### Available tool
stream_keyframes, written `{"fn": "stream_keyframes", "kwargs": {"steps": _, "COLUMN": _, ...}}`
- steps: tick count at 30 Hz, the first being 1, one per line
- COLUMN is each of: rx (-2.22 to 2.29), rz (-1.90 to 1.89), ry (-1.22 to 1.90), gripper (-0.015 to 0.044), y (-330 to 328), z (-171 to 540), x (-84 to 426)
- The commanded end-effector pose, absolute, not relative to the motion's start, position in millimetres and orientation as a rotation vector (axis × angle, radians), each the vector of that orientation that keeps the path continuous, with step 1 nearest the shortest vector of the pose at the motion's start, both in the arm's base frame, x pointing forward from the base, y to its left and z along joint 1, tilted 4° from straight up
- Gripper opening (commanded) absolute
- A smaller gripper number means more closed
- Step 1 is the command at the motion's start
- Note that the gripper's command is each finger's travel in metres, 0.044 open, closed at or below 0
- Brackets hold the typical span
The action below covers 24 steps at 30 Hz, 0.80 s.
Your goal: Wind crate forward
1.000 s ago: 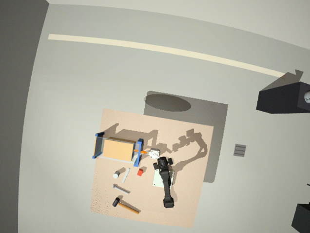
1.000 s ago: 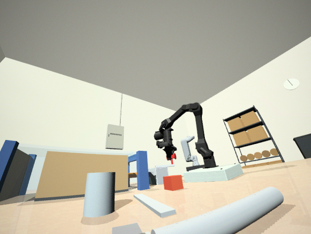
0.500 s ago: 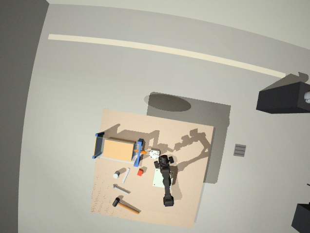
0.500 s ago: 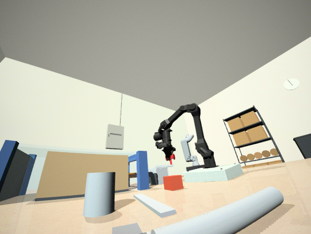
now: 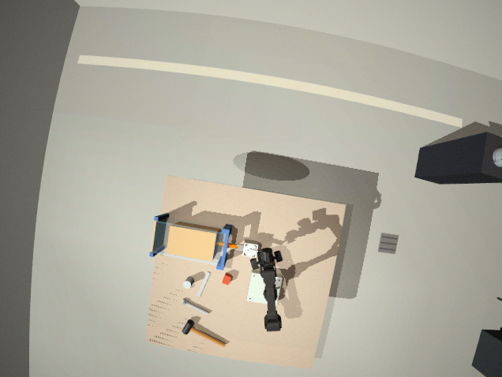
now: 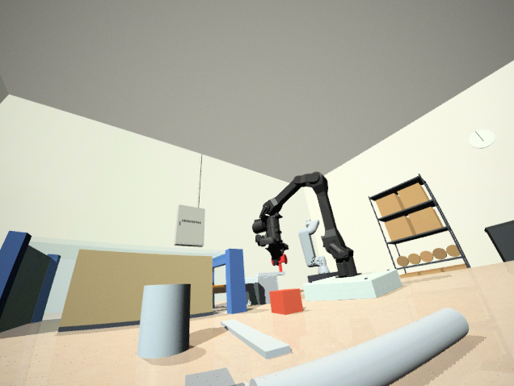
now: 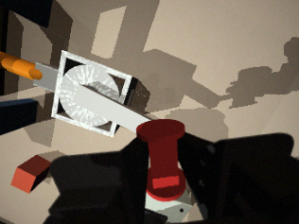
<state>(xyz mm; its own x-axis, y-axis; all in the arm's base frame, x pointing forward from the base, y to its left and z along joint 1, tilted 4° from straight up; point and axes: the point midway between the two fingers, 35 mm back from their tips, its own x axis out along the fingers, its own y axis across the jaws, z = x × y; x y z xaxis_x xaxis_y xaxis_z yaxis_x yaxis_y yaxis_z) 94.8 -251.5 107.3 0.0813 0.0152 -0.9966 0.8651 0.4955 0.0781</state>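
Lying across the pale floor [image 5: 121,133], shadows surround the tan bench [image 5: 296,344] [image 6: 332,317].

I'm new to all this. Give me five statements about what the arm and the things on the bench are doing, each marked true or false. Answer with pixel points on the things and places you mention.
1. The end effector [image 5: 260,259] [image 6: 277,259] [image 7: 158,132] is closed on the red knob [image 6: 281,260] [image 7: 163,157] of the winch handle. True.
2. The hammer [image 5: 204,333] lies inside the clear-panelled cubby. False: it lies on the bench outside it.
3. An orange strap [image 5: 231,245] [image 7: 20,66] runs between the cubby and the winch [image 5: 250,247] [image 7: 90,95]. True.
4. The crate [image 5: 192,241] [image 6: 141,286] is tipped up on one end. False: it sits flat.
5. The red block [image 5: 226,278] [image 6: 286,301] [image 7: 29,174] rests on top of the winch. False: it sits on the bench, apart from it.
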Motion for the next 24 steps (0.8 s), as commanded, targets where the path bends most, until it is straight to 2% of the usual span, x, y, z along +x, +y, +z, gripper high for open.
{"fn": "stream_keyframes", "kwargs": {"steps": 1, "rx": 0.851, "rz": -0.779, "ry": 1.37, "gripper": 0.0, "y": -262.9, "z": 96.5, "x": 92.7}}
{"fn": "stream_keyframes", "kwargs": {"steps": 24, "rx": 0.849, "rz": -0.78, "ry": 1.368, "gripper": 0.0, "y": -295.8, "z": 97.1, "x": 104.7}}
